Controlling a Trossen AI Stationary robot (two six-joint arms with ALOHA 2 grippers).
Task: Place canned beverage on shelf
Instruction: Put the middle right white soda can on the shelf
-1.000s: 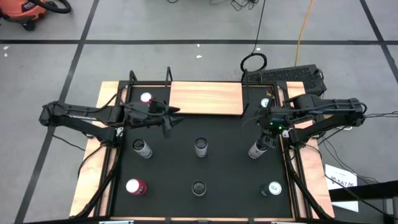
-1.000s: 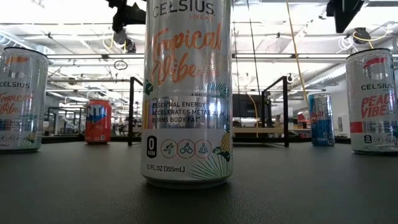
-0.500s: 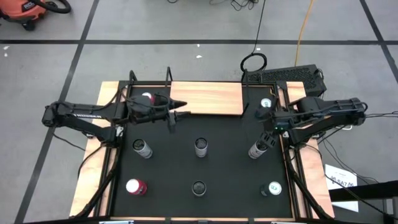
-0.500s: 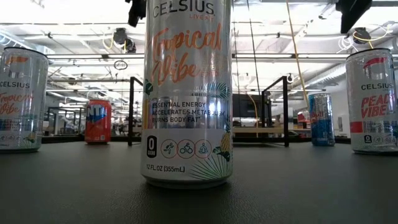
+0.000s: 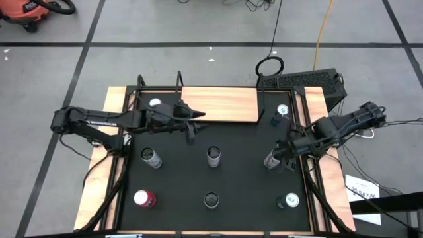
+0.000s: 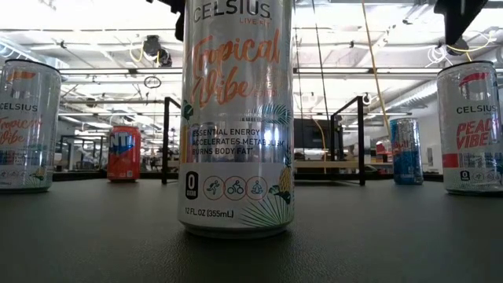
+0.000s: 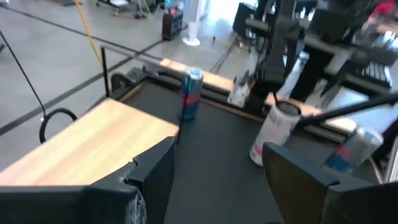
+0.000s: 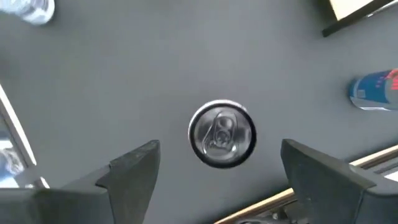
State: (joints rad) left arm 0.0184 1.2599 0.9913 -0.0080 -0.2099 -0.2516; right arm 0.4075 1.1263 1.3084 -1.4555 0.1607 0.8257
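Observation:
The shelf, a light-wood board with thin black uprights, stands at the table's far middle. Several beverage cans stand upright on the black tabletop. My right gripper is open and hovers over a silver can at the right. In the right wrist view its fingers stand on either side of the can's top without touching it. My left gripper is open and empty, just near of the shelf's left part, and the left wrist view shows it open too.
Other cans stand at the far left, far right, left, middle and along the near side. The middle near can fills the low view. Light-wood strips edge the tabletop.
My left gripper has gone toward the table's right edge, along the shelf's near edge. My right gripper has drawn toward the table's near edge and now stands over the silver can at the right. No can has moved.

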